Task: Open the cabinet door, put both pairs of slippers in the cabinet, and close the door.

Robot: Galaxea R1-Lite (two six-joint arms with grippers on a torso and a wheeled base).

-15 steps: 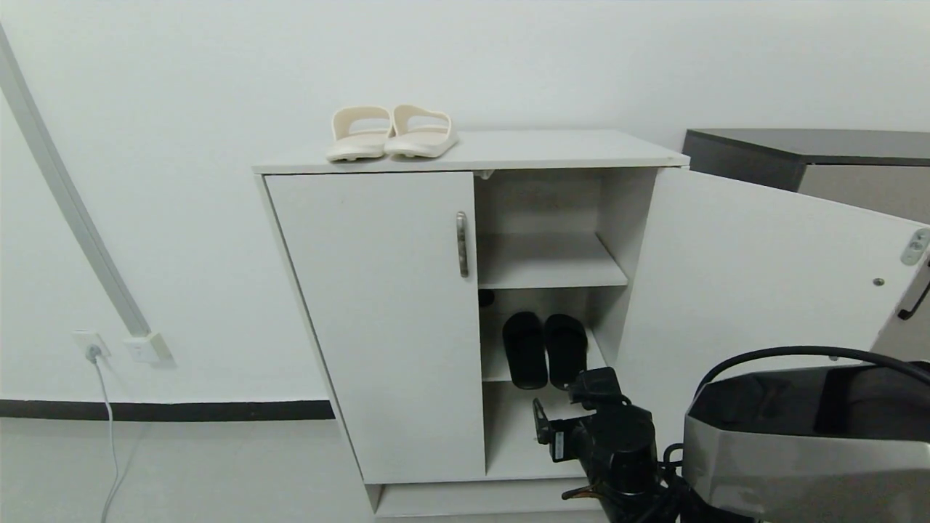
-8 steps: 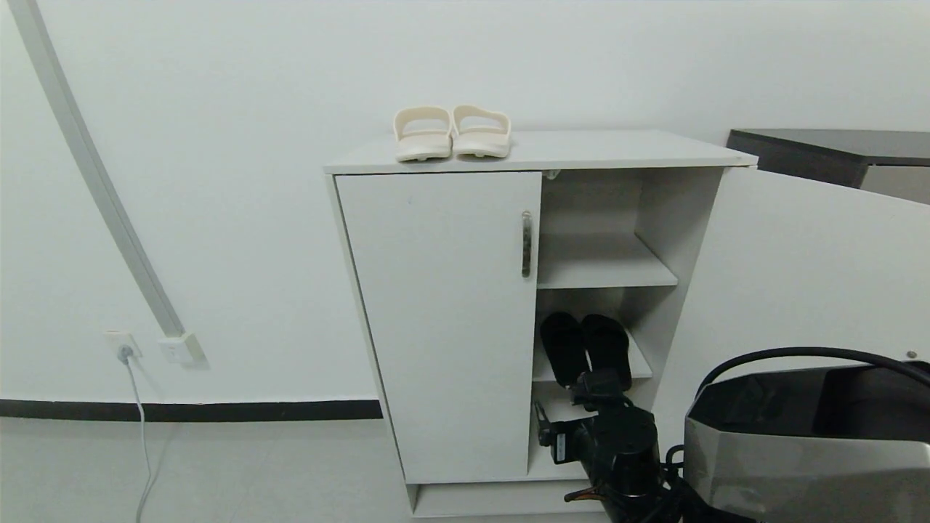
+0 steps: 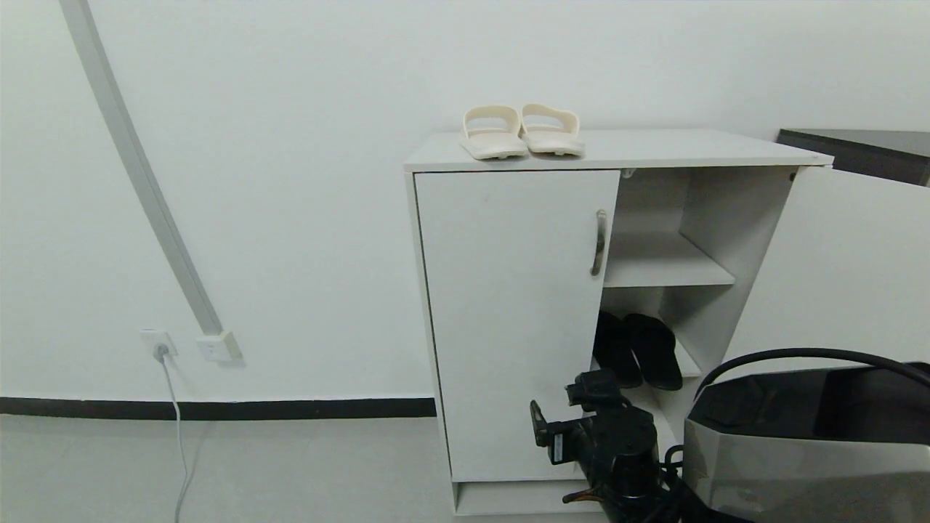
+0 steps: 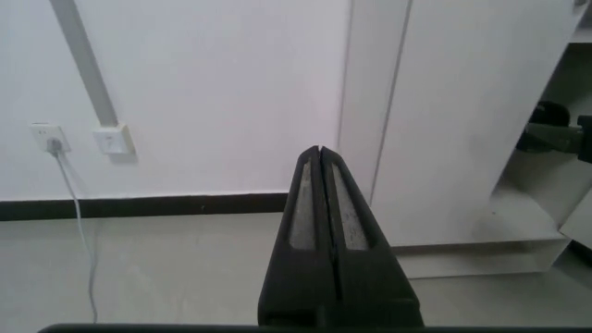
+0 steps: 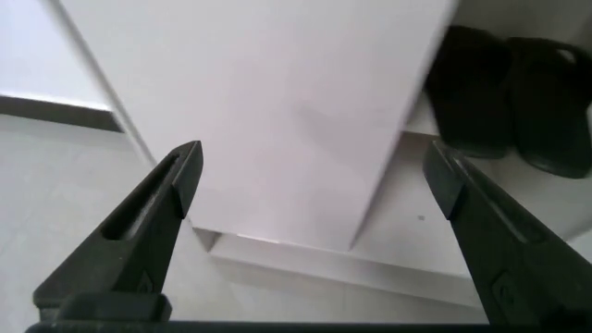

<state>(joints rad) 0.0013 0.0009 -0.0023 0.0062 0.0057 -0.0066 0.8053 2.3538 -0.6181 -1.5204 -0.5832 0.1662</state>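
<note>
The white laminate cabinet (image 3: 690, 147) has its right door (image 3: 843, 269) wide open, leaving the shelves reachable. The black slippers (image 3: 639, 349), matte and rounded, lie side by side on a lower shelf, already stowed. The cream slippers (image 3: 522, 132), moulded slides with broad straps, sit on the cabinet's top above the shut left door (image 3: 516, 319) and its slim metal handle (image 3: 600, 242); they likely come next. The left gripper (image 4: 320, 162) has its flat fingers pressed together, empty. The right gripper (image 5: 313, 157) is spread wide, low before the opening, holding nothing.

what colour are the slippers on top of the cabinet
The slippers are cream; head view shows them best.
</note>
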